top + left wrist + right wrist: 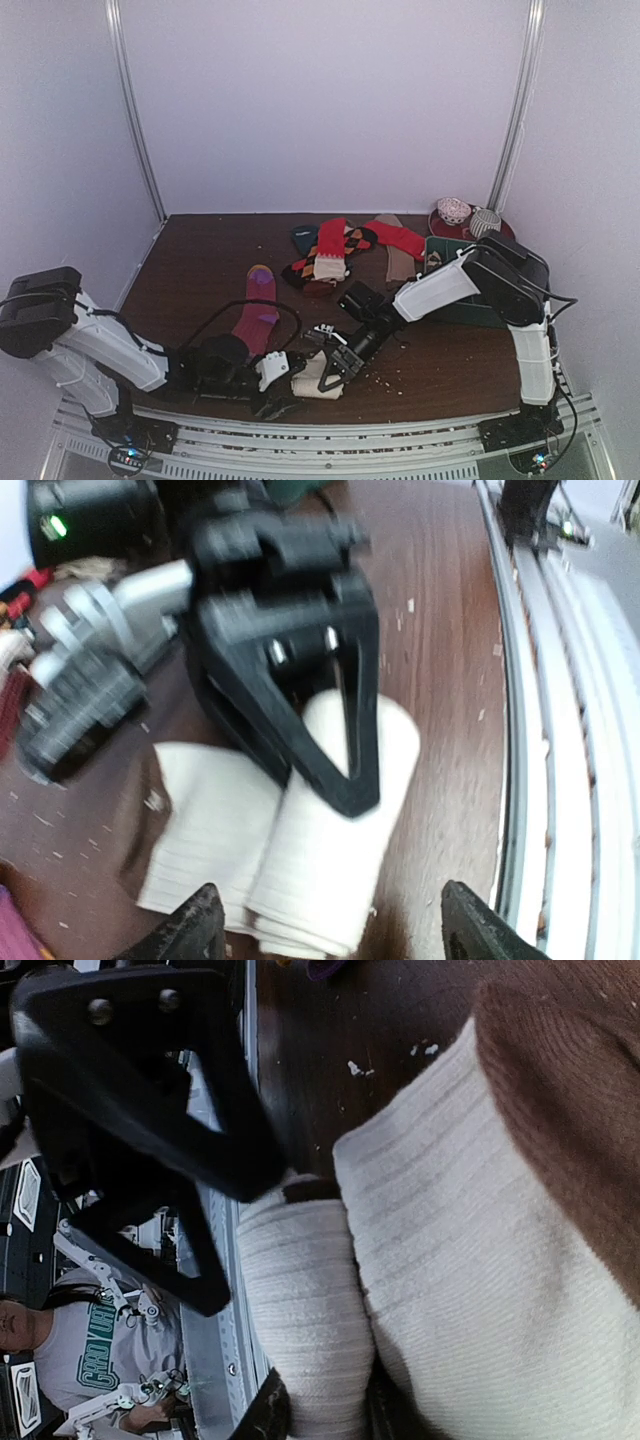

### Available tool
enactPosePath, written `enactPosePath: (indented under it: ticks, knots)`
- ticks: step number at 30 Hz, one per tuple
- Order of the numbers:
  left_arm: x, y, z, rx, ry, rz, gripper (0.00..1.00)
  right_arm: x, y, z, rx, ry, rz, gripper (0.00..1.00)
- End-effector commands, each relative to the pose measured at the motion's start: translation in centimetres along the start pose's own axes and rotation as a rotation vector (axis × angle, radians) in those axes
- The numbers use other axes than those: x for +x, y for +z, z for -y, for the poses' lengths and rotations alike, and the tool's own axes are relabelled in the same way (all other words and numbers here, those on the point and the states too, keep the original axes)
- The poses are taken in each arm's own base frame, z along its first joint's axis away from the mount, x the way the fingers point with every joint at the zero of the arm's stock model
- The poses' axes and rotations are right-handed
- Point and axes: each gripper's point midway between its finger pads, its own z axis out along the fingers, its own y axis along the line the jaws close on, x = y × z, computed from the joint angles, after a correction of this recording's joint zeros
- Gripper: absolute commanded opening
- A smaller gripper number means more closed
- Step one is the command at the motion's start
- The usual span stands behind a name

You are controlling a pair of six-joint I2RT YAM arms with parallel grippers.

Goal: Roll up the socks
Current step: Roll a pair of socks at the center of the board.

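**Left gripper** (333, 920): the two black fingertips stand well apart and hold nothing. One sits to each side of the near end of the roll.

**Right gripper** (347, 785): black open-frame fingers drawn in and clamped on the roll from above. The far finger is hidden by fabric.

**Soft ribbed cream-and-brown banded sock** (320, 865): partly rolled into a fat cream cylinder, with a flat cream flap spread beside it. The right wrist view shows its brown band (560, 1110). It lies between the two grippers, near the front edge.

**Pale metal rail** (570, 730): runs along that front edge, just beside the roll.

**Dark brown wooden tabletop** (200, 260): scattered with pale specks, with bare wood to the left and behind.

**Purple-magenta striped sock** (258, 310): lies flat beyond the left gripper, apart from the roll.

**Heap of red, argyle, tan and teal socks** (335, 250): lies mid-table, towards the back.

**Green plastic tray** (437, 250): sits at the right rear, partly behind the right arm.
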Motion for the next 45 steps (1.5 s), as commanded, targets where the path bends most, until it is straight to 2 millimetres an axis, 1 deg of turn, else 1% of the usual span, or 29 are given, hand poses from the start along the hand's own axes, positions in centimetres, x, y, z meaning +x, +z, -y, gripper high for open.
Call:
enactPosePath:
  ticks: [1, 3, 7, 8, 11, 16, 18, 21, 24, 26, 28, 29, 30, 31, 32, 34, 35, 36, 38, 40, 41, 43, 45]
  knots:
    - [-3.0, 1.7, -0.2, -0.013, 0.056, 0.099, 0.74, 9.6, 0.8, 10.2, 0.409, 0.295, -0.213, 0.23]
    - [-2.7, 2.1, -0.1, -0.007, 0.054, 0.083, 0.73, 9.4, 0.7, 10.1, 0.411, 0.289, -0.210, 0.23]
    - [-1.9, 2.5, 0.0, 0.001, 0.039, 0.064, 0.70, 9.3, 0.7, 10.1, 0.412, 0.284, -0.207, 0.23]
    - [-1.7, 2.5, 0.0, 0.000, 0.035, 0.060, 0.69, 9.2, 0.7, 10.1, 0.411, 0.282, -0.205, 0.23]
    - [-1.3, 2.8, 0.1, 0.007, 0.029, 0.041, 0.59, 9.1, 0.7, 10.1, 0.407, 0.282, -0.203, 0.23]
    - [0.2, 3.0, 0.4, 0.021, 0.002, -0.001, 0.55, 8.8, 0.7, 10.0, 0.407, 0.275, -0.200, 0.23]
    - [0.8, 3.0, 0.4, 0.018, -0.006, -0.014, 0.48, 8.8, 0.7, 10.0, 0.407, 0.273, -0.201, 0.23]
    - [0.8, 3.0, 0.3, 0.015, -0.017, -0.012, 0.38, 9.0, 0.8, 10.0, 0.406, 0.273, -0.202, 0.23]
    - [1.0, 3.5, 0.3, 0.016, -0.021, -0.030, 0.27, 8.8, 0.8, 9.9, 0.408, 0.263, -0.197, 0.24]
    - [1.5, 4.0, 0.4, 0.024, -0.027, -0.057, 0.15, 8.3, 0.6, 9.6, 0.408, 0.243, -0.185, 0.24]
    - [2.2, 4.3, 0.5, 0.026, -0.046, -0.084, 0.01, 7.3, 0.4, 9.2, 0.410, 0.212, -0.164, 0.23]
    - [2.6, 4.3, 0.4, 0.021, -0.060, -0.094, 0.00, 6.8, 0.3, 8.8, 0.409, 0.190, -0.152, 0.23]
    - [3.1, 4.3, 0.4, 0.016, -0.077, -0.107, 0.00, 5.9, 0.0, 8.2, 0.407, 0.163, -0.133, 0.31]
    - [3.5, 4.3, 0.3, 0.007, -0.097, -0.120, 0.00, 4.9, -0.3, 7.6, 0.406, 0.128, -0.107, 0.46]
    - [4.0, 4.2, 0.0, -0.009, -0.126, -0.136, 0.00, 3.8, -0.7, 6.9, 0.410, 0.090, -0.080, 0.50]
    - [5.1, 4.2, -0.2, -0.031, -0.190, -0.174, 0.00, 1.3, -1.8, 4.9, 0.424, -0.023, -0.007, 0.51]
    - [5.6, 4.2, -0.2, -0.035, -0.223, -0.196, 0.00, -0.3, -2.7, 3.9, 0.443, -0.092, 0.050, 0.50]
    - [6.2, 4.2, -0.2, -0.040, -0.255, -0.217, 0.00, -1.7, -3.9, 3.1, 0.489, -0.161, 0.113, 0.49]
    - [7.2, 4.0, 0.0, -0.041, -0.318, -0.247, 0.00, -4.2, -6.2, 0.7, 0.553, -0.314, 0.258, 0.47]
    - [8.1, 3.8, 0.3, -0.038, -0.377, -0.268, 0.00, -5.5, -8.4, -1.6, 0.614, -0.464, 0.388, 0.47]
    - [8.4, 3.7, 0.4, -0.033, -0.401, -0.272, 0.00, -5.4, -9.1, -2.6, 0.643, -0.552, 0.435, 0.47]
    - [9.2, 3.5, 0.9, -0.015, -0.449, -0.287, 0.00, -4.9, -9.6, -4.6, 0.703, -0.755, 0.493, 0.51]
    - [9.7, 3.4, 1.1, -0.006, -0.473, -0.299, 0.00, -3.9, -9.7, -5.0, 0.727, -0.852, 0.511, 0.52]
